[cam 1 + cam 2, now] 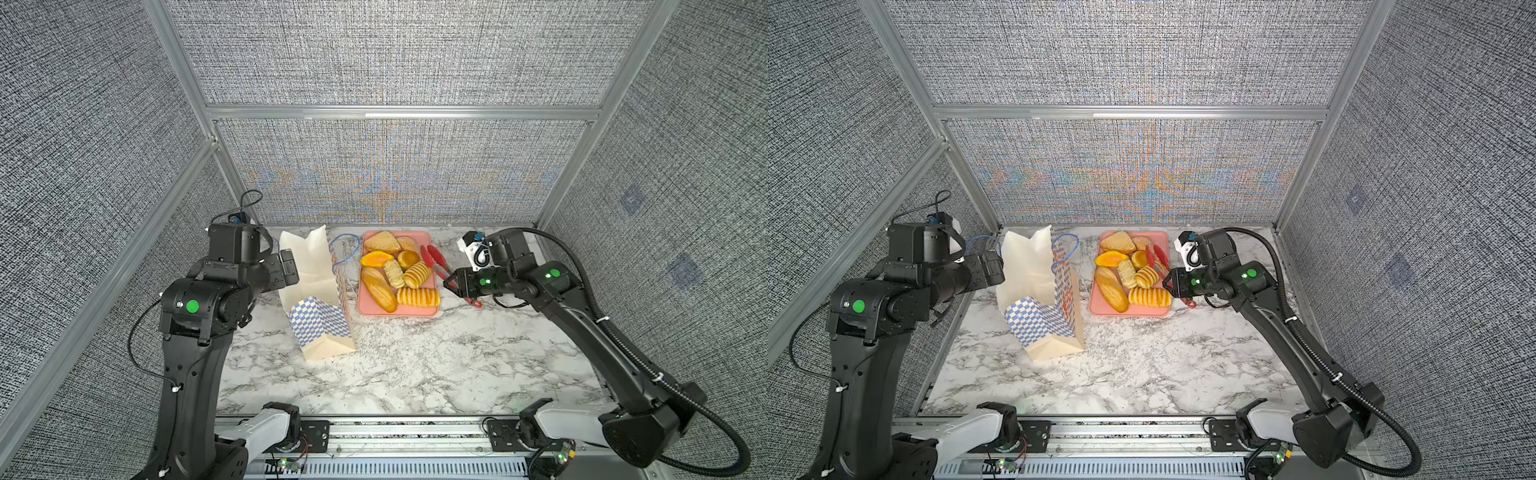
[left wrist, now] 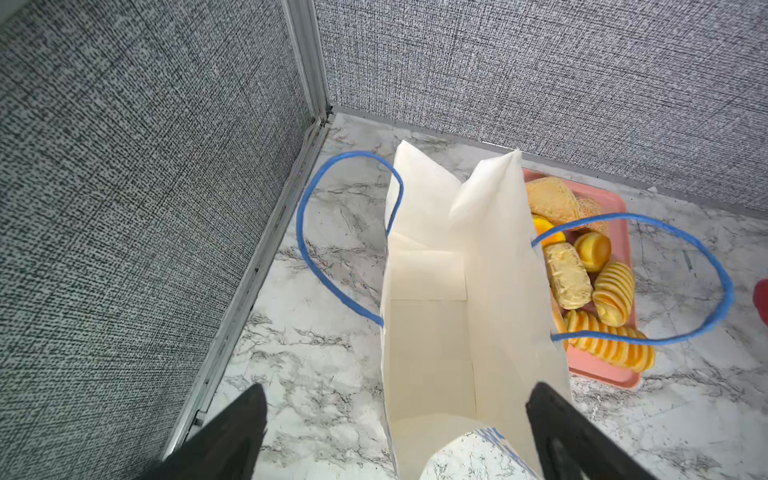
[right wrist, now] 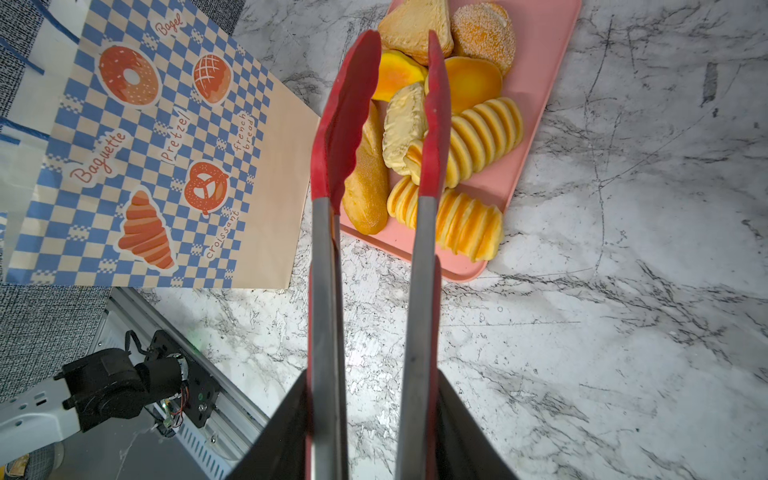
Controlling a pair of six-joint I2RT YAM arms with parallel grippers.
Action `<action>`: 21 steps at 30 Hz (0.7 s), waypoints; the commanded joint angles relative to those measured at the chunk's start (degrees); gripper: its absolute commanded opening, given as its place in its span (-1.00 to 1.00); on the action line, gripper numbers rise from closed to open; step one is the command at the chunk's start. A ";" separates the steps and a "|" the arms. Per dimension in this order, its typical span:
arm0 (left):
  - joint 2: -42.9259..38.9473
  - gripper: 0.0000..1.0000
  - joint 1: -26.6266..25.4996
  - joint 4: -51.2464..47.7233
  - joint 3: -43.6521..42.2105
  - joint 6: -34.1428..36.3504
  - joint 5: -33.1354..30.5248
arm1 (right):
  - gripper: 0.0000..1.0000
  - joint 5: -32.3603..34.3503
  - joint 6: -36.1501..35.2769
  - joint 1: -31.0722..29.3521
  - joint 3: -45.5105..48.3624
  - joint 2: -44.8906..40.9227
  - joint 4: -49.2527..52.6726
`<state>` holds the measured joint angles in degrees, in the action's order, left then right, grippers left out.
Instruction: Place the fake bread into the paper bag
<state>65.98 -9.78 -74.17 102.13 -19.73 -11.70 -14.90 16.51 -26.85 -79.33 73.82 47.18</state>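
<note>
On the marble tabletop (image 1: 415,365), all fake bread (image 1: 415,274) lies on the pink tray (image 1: 415,311) beside the open paper bag (image 1: 322,328). The left gripper (image 2: 397,399) is spread, empty, at the bag mouth; the right gripper (image 1: 451,284) pinches the red tongs (image 3: 347,124). Judged step: first pickup. Lower the tongs and squeeze one roll.

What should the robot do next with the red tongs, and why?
Probably lower the red tongs and squeeze them around the pale roll. The right gripper holds them open above the pink tray, nothing is pinched yet, and the paper bag looks empty.
</note>
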 commanded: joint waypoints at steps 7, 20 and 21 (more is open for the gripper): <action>-0.20 0.97 12.36 5.62 -6.28 0.95 12.43 | -0.12 2.86 -1.98 -1.52 -2.69 1.48 1.89; -2.09 0.97 17.87 16.17 -21.88 -1.82 22.59 | -0.12 6.90 -3.32 -3.65 -3.52 7.08 5.34; -2.03 0.97 17.93 16.57 -22.42 -1.71 22.95 | -0.12 6.76 -3.19 -3.65 -3.17 7.38 4.92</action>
<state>64.07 8.01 -61.36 80.66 -21.08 8.67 -8.86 13.80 -30.39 -82.81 80.64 52.25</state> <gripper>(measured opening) 0.984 0.443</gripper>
